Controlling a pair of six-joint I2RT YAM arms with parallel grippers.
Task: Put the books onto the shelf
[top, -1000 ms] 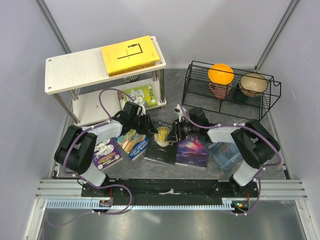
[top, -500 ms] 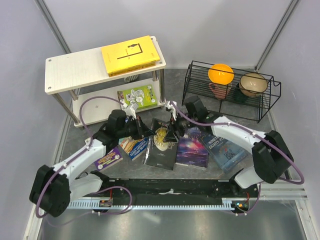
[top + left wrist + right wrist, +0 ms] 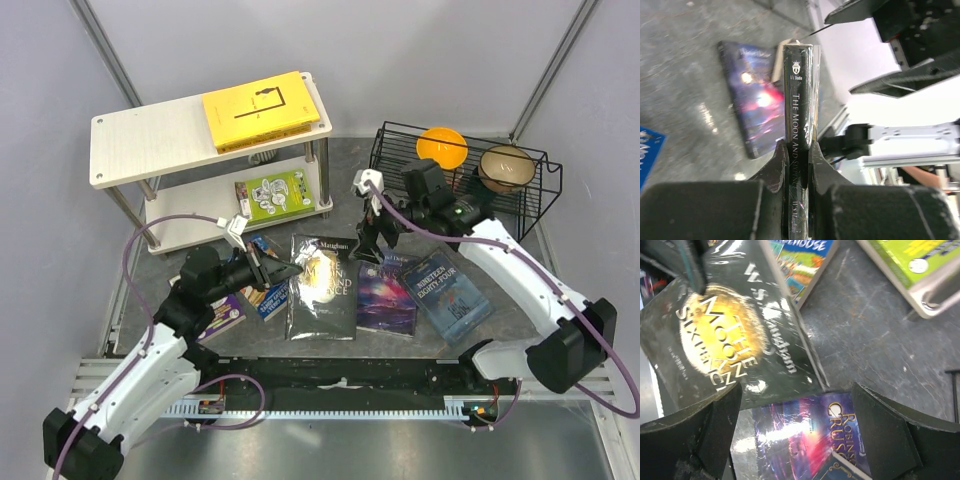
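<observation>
My left gripper (image 3: 287, 270) is shut on the spine of the black-and-gold book (image 3: 325, 287). In the left wrist view the fingers (image 3: 776, 165) clamp that spine (image 3: 799, 85), with the galaxy book (image 3: 757, 100) on the floor beyond. My right gripper (image 3: 372, 240) hangs open above the galaxy book (image 3: 386, 297), holding nothing. In the right wrist view its fingers (image 3: 885, 435) straddle the galaxy book (image 3: 805, 440), with the black-and-gold book (image 3: 725, 340) to the left. A blue book (image 3: 450, 290), a multicoloured book (image 3: 264, 292) and a purple book (image 3: 216, 316) lie flat. The shelf (image 3: 150, 140) carries a yellow book (image 3: 262, 108) on top and a lime-green book (image 3: 275, 192) below.
A black wire rack (image 3: 455, 200) stands at the back right with an orange bowl (image 3: 441, 147) and a tan bowl (image 3: 505, 165). A chrome shelf leg (image 3: 940, 295) stands close to the right gripper. Purple cables loop from both arms.
The left gripper shut on the black-and-gold book and rose. The right gripper opened and rose back toward the rack.
</observation>
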